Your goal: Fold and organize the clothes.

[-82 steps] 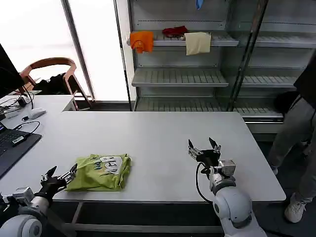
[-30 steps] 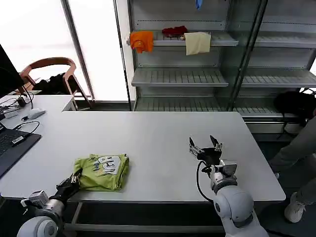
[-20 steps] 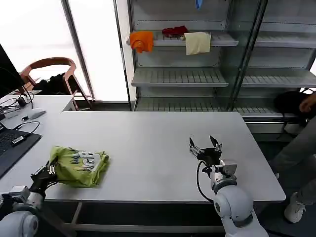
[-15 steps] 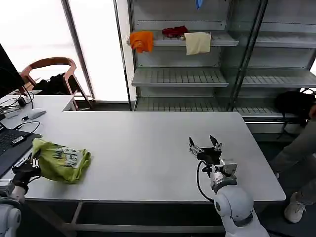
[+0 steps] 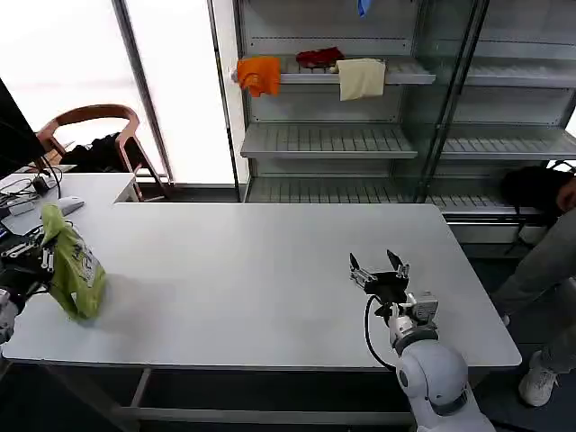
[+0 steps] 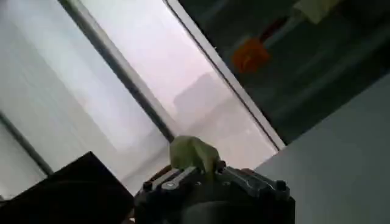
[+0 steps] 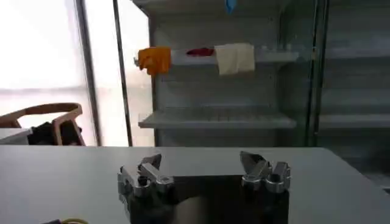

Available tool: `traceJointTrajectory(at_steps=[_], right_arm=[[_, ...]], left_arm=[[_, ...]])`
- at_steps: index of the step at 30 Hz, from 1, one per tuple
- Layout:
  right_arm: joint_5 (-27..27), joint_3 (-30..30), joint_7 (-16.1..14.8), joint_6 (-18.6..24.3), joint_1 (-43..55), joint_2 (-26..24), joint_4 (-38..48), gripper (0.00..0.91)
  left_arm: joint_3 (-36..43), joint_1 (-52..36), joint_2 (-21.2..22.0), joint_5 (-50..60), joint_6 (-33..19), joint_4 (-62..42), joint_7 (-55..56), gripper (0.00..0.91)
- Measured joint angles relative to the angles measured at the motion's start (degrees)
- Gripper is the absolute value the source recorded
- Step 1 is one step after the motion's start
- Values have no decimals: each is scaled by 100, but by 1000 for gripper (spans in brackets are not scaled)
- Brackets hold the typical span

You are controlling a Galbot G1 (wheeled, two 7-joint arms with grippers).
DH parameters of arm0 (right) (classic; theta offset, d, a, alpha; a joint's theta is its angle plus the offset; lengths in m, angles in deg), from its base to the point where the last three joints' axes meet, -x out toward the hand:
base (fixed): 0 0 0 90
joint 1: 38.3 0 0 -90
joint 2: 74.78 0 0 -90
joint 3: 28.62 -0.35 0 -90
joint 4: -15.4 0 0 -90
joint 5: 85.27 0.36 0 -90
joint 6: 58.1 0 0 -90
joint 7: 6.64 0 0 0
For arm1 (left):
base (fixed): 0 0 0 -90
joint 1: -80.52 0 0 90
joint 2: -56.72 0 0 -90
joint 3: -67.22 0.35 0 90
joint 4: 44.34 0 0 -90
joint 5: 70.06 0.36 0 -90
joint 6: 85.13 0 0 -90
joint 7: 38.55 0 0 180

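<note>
Head view: left gripper (image 5: 40,255) is at the far left edge of the table (image 5: 270,270), lifted above the top, fingers clamped on the shirt (image 5: 72,264). Shirt hangs bunched from the grip as a lime-green bundle w/ a pale print showing, lower end just above or touching the table, can't tell which. Beside it on the left: a laptop (image 5: 11,245) w/ cables, and a mouse (image 5: 65,206) farther back. Right gripper (image 5: 380,271) sits low over the table's right-front part, well apart from the shirt, fingers spread, nothing between them. Behind the table, a shelf unit (image 5: 360,135); on its upper shelf an orange cloth (image 5: 259,74), a red item (image 5: 319,58) and a cream cloth (image 5: 360,77). A wooden chair (image 5: 94,135) stands by the window at back left.

Left wrist view: left gripper body (image 6: 210,192) in the foreground, a tuft of shirt (image 6: 192,153) sticking out above it, pinched. Table corner (image 6: 341,158) beside it; orange cloth (image 6: 250,55) far off, blurred.

Right wrist view: right gripper (image 7: 204,173) w/ both finger pairs wide apart over the table (image 7: 73,176), empty. Shelf unit (image 7: 225,119) ahead w/ orange cloth (image 7: 154,59), red item (image 7: 196,52), cream cloth (image 7: 234,58). Chair (image 7: 49,122) at the side.
</note>
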Motion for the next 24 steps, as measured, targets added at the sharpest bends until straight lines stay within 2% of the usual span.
traceJointTrajectory(at_steps=[4,11,12,13,14,15,16,24], right_arm=[[3,-73,0,12,-64,-30,-4,907],[1,-128,29,2,-155,-61,-65,907],[-2,-125,32,-3,-161,-57,-76,907],[-6,-120,36,-8,-165,-53,-89,907],[-12,-110,41,-17,-167,-49,-101,907],[-19,-103,46,-23,-168,-48,-110,907],[-25,-97,53,-31,-168,-47,-120,907],[-31,7,23,-138,-180,-12,-227,907]], left_arm=[[658,4,134,678,6,117,-91,20],[2036,-151,742,1670,180,286,-106,30],[2199,-180,796,1737,229,318,-99,161],[2357,-215,840,1779,287,353,-82,262],[2525,-253,888,1796,354,395,-59,322],[2667,-290,924,1795,422,431,-38,453],[2814,-333,961,1778,504,470,-4,907],[3624,-583,1246,1323,1033,605,410,907]])
